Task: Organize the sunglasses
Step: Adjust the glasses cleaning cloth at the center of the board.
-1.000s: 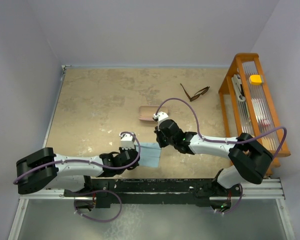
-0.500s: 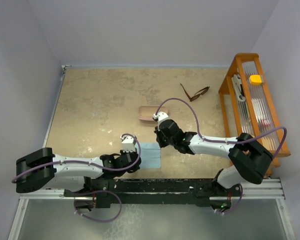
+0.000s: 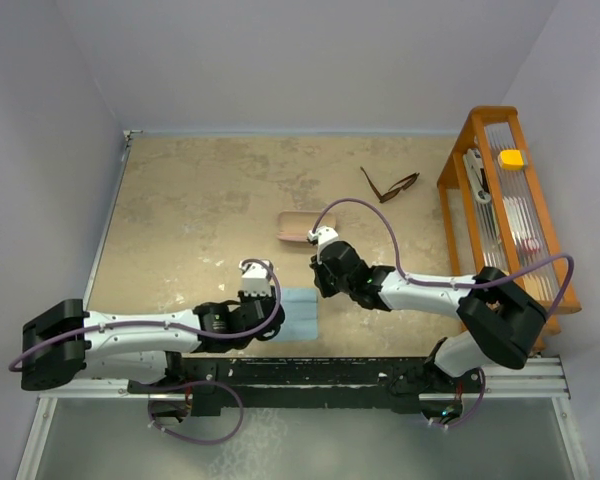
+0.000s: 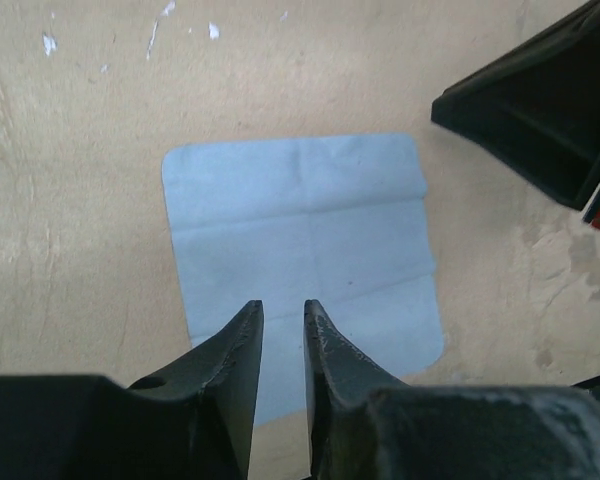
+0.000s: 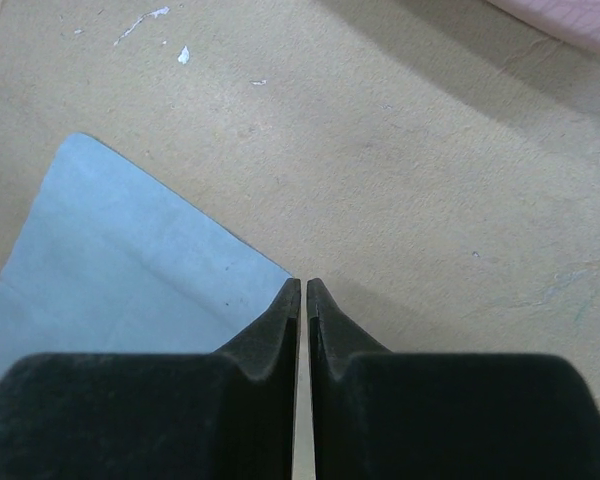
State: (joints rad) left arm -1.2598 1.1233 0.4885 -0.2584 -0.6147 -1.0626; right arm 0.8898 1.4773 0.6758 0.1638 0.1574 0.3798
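L gripper (image 4: pixel 282 315) has backed off, jaws cracked apart and empty, leaving the cloth (image 4: pixel 300 250) flat. R gripper (image 5: pixel 303 290) sits at its corner, jaws a mere slit apart, holding nothing, so cloth prep looks done. Sunglasses (image 3: pixel 390 186) lie unfolded far R by the rack (image 3: pixel 460 160), untouched; case (image 3: pixel 298 227) open, looks empty.

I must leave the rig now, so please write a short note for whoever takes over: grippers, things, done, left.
Left gripper: slightly open, empty, over an edge of the blue cloth.
Right gripper: jaws almost together, nothing seen in them, at a cloth corner.
Sunglasses: far side of the table, toward the right, arms unfolded, untouched.
Pink case: mid-table, just beyond the right gripper.
Done: cloth lies flat.
Left: sunglasses not yet picked up or put away.
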